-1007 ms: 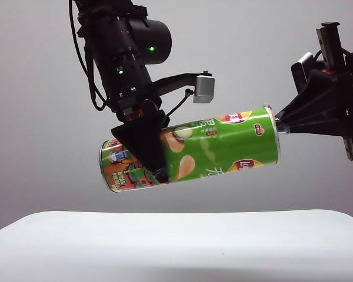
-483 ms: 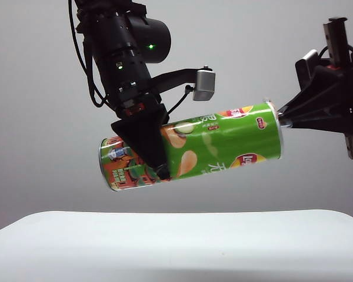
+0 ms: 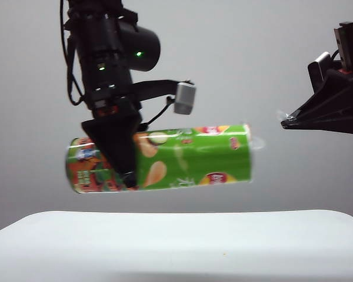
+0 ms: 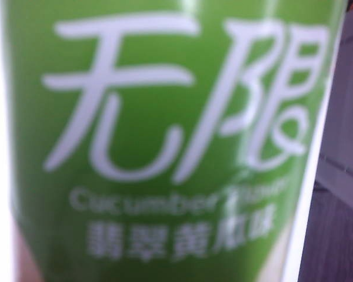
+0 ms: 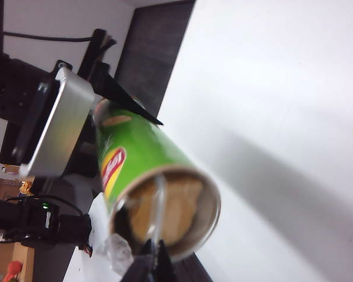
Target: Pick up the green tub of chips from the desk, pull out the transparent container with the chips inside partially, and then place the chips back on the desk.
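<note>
**A:** Where are you in the task?

**B:** Lifted: your left end effector (image 3: 128, 176) clamps the green tub of chips (image 3: 182, 158) level above the tabletop (image 3: 176, 244). Your right end effector (image 5: 155, 258), pressed together, is clear of the open mouth.

**A:** Contents?

**B:** The chips (image 5: 179, 208) sit inside; container barely out. Pulling and setting down remain.
</note>
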### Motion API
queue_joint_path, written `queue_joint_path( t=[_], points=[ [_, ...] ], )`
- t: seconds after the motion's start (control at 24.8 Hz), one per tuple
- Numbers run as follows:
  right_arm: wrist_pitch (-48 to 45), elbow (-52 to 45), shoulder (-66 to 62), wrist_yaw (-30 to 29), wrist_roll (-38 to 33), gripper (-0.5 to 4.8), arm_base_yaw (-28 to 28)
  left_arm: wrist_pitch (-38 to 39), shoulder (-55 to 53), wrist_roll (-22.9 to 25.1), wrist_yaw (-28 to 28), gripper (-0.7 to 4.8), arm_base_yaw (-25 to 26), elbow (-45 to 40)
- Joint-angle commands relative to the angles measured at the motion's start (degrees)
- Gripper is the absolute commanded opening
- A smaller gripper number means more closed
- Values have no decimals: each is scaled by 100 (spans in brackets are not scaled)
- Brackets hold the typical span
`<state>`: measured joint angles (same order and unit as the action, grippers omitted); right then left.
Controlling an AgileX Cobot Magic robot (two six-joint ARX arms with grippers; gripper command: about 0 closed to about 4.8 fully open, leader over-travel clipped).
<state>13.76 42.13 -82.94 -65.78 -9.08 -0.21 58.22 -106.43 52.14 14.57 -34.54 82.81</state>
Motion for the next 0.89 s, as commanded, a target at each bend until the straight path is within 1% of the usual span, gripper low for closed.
queue_joint_path(
  t=[0.04,0.08,0.2,0.28,0.44,0.52,0.64,0.77,0.89],
  points=[
    [-66,20,24,-116,31,100,-20,-26,55,-7,68,209,4,31],
    [-61,20,24,-162,31,125,-15,-37,52,-7,66,209,4,37],
    [-22,20,24,-210,4,125,107,-190,52,-7,144,209,-4,37],
    [-35,20,24,-195,7,125,229,-219,52,-7,341,209,-4,48],
    [-42,20,24,-157,9,125,442,-271,52,-11,372,209,-4,48],
    [-50,20,24,-85,9,124,474,-275,52,-11,393,209,-4,48],
    [-46,20,22,-4,9,120,485,-291,55,-28,758,209,-7,55],
    [-48,20,22,-9,9,116,485,-313,55,-26,802,209,-48,57],
    [-57,20,22,-11,7,116,485,-352,50,-26,1029,209,-57,57]
  ],
)
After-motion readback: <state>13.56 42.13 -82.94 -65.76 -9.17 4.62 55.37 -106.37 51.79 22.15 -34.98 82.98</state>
